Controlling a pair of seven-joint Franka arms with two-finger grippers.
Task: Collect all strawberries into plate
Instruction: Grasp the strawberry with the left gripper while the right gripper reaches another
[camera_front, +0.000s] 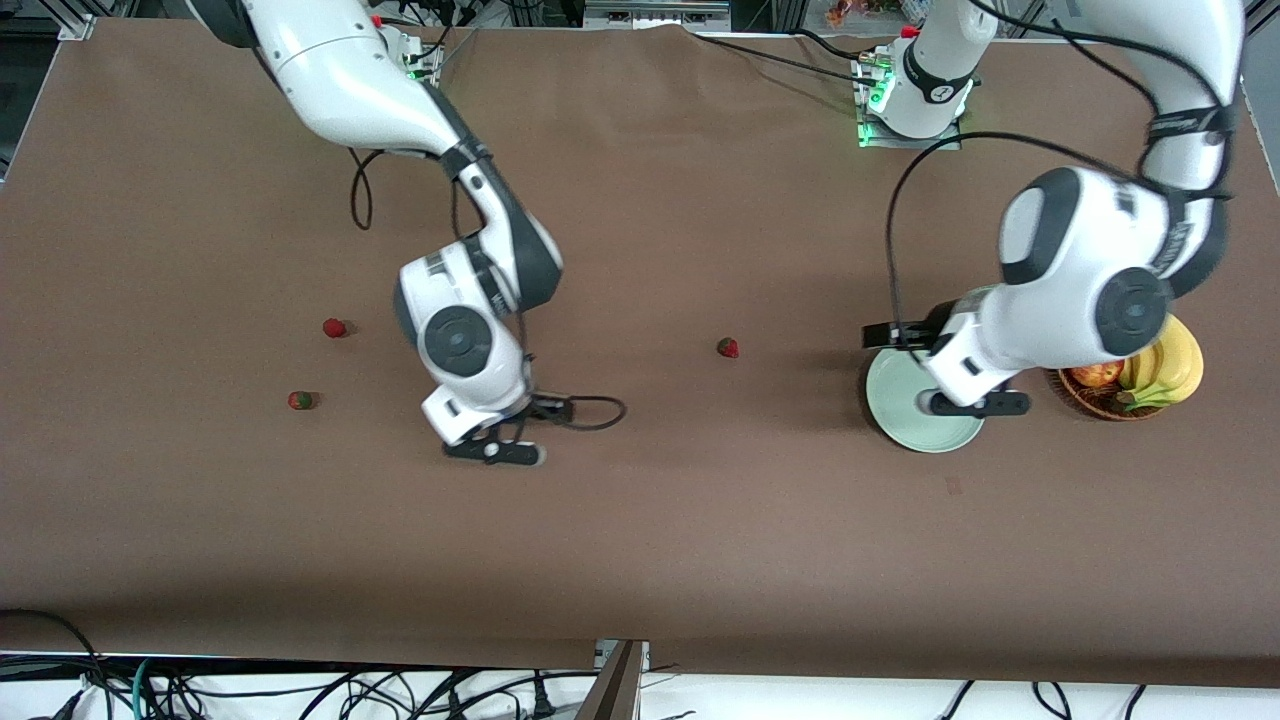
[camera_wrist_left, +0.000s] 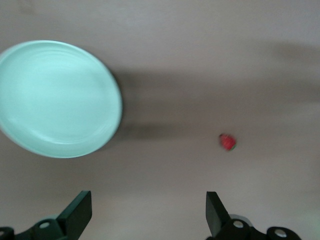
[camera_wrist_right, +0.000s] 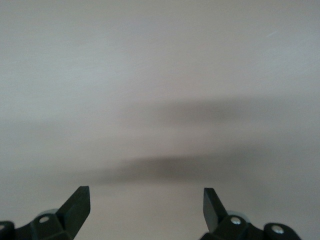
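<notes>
I am hovering my empty, spread left gripper (camera_front: 975, 403) over the pale mint-green round plate (camera_front: 905, 425); right gripper (camera_front: 495, 450), also spread, should descend squarely onto the tiny red strawberries (camera_front: 334, 327) mid-left of frame.

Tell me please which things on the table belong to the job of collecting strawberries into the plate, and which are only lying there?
Belong to the job:
- three strawberries, all loose on the table
- plate, empty
- left gripper, open over the plate
- right gripper, open over bare table

Only lying there:
- wicker basket holding an apple and bananas
</notes>
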